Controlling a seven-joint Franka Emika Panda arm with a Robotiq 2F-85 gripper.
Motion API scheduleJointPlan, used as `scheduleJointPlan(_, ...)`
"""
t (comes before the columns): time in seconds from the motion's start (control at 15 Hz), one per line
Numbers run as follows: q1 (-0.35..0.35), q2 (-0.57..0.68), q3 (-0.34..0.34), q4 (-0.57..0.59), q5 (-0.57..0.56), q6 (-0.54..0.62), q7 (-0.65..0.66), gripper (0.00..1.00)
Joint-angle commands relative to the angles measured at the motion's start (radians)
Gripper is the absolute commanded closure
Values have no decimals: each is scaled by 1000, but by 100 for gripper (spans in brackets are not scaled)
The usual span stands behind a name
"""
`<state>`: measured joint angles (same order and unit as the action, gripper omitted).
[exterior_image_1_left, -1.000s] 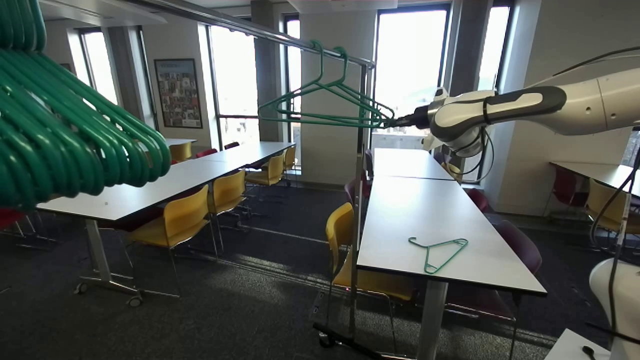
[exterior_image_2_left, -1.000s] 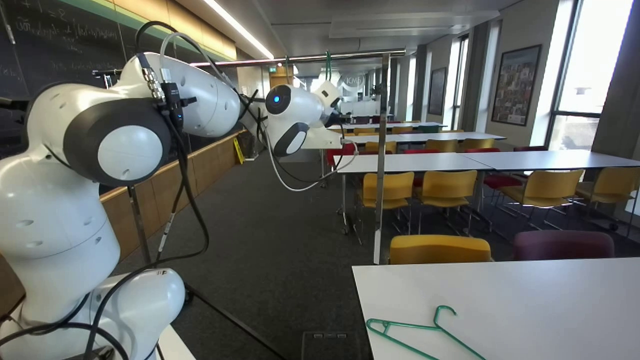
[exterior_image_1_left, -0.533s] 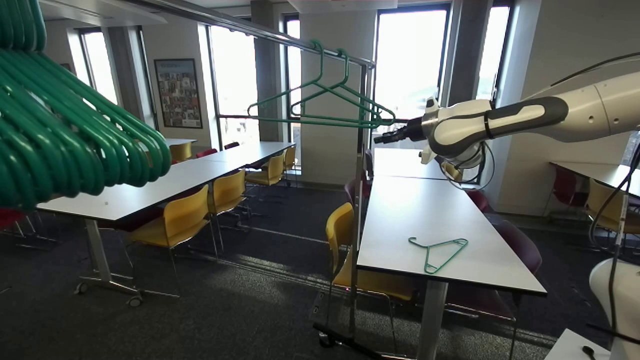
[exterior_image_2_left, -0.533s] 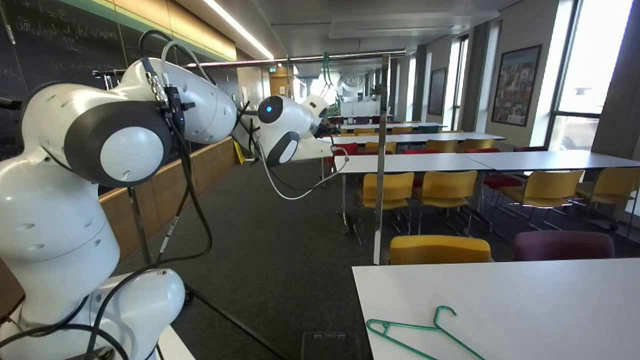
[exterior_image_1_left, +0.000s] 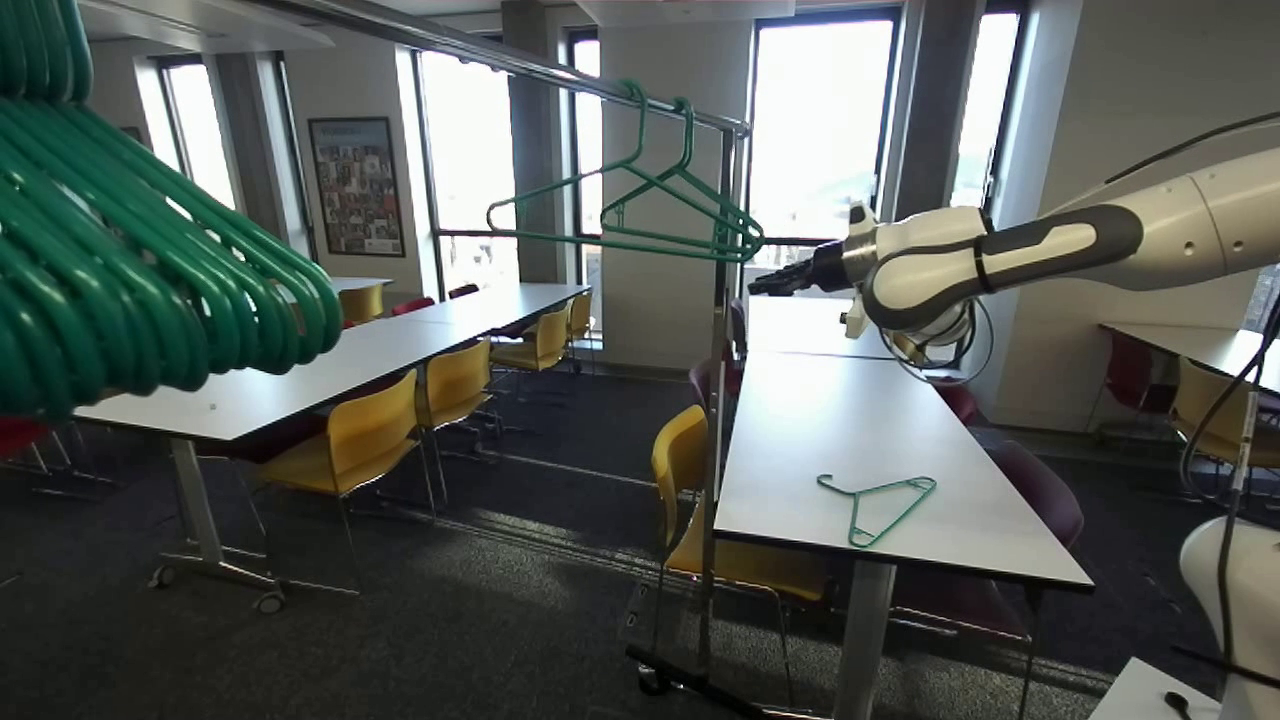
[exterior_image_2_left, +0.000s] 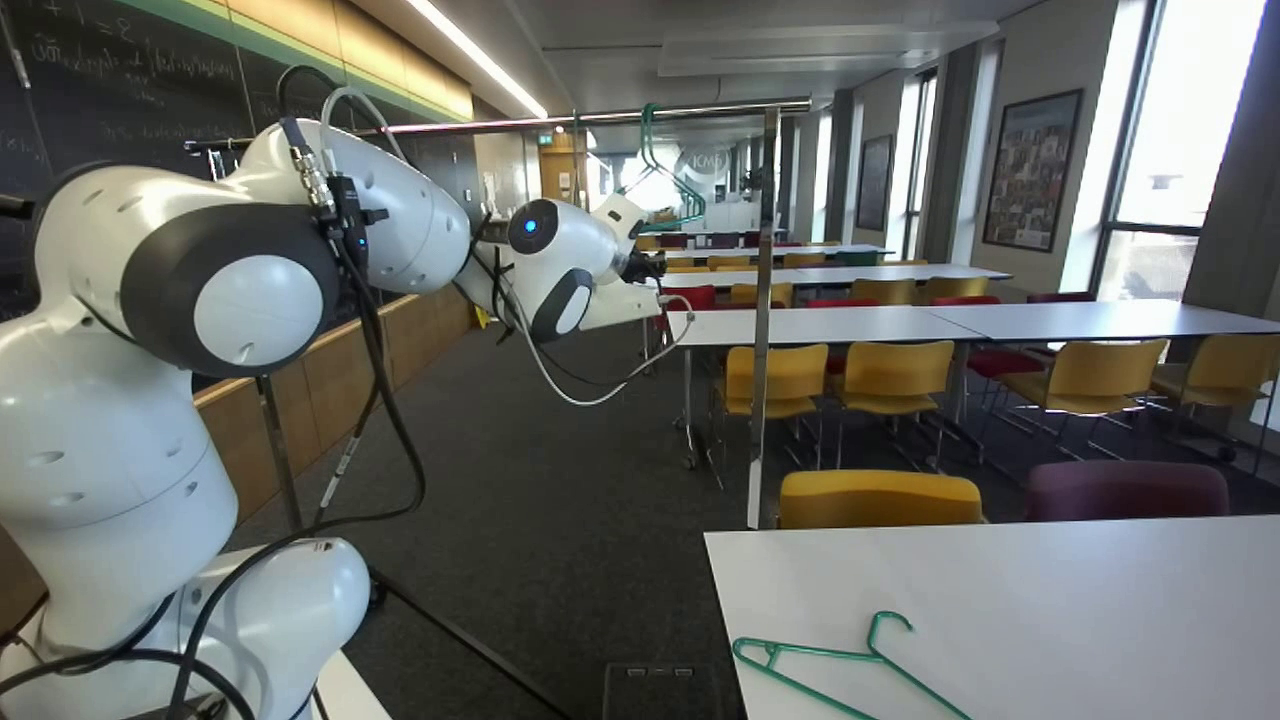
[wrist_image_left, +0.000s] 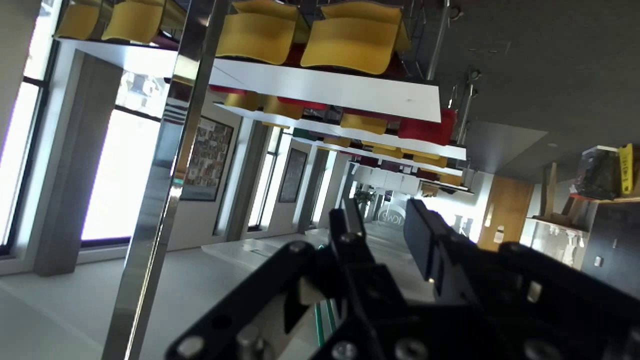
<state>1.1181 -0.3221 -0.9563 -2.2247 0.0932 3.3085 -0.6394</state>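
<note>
Two hangers (exterior_image_1_left: 656, 181) hang near and above the fingers (exterior_image_1_left: 785, 280), on a rail (exterior_image_1_left: 545, 70); another hanger (exterior_image_2_left: 872, 655) lies on the table (exterior_image_1_left: 800, 420) well below.

Daylight from tall windows (exterior_image_1_left: 825, 130), panes blown white; ceiling strip light (exterior_image_2_left: 478, 58) on. Carpet (exterior_image_1_left: 400, 640) dim, sun-streaked. Foreground hangers (exterior_image_1_left: 180, 310) soft; wrist-view gripper (wrist_image_left: 382, 215) dark, blurred.

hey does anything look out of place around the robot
Yes. A green hanger lies loose on the table, while two more hangers hang from the rail, so it looks stray. I see no spill or damage.
</note>
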Motion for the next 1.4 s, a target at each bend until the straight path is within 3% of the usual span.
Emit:
scheduleJointPlan(0.0,-103,45,84,-14,-37,161,-37,36)
scheduleJointPlan(0.13,-165,94,138,5,3,260,-44,20)
scheduleJointPlan(0.2,-297,122,218,101,-104,175,73,13)
scheduleJointPlan(0.27,-291,124,238,121,25,180,-55,6)
scheduleJointPlan(0.33,-354,145,282,159,41,172,-47,1)
scheduleJointPlan(0.6,-537,185,439,246,180,153,-85,0)
scheduleJointPlan(0.73,-592,165,513,177,276,141,-107,0)
scheduleJointPlan(0.87,-673,136,609,139,379,5,-123,0)
scheduleJointPlan(0.93,-805,126,697,98,186,-54,102,0)
scheduleJointPlan(1.0,-772,100,706,92,327,-114,-22,0)
scheduleJointPlan(1.2,-908,54,835,42,194,-217,154,0)
scheduleJointPlan(1.33,-970,38,890,17,51,-180,261,0)
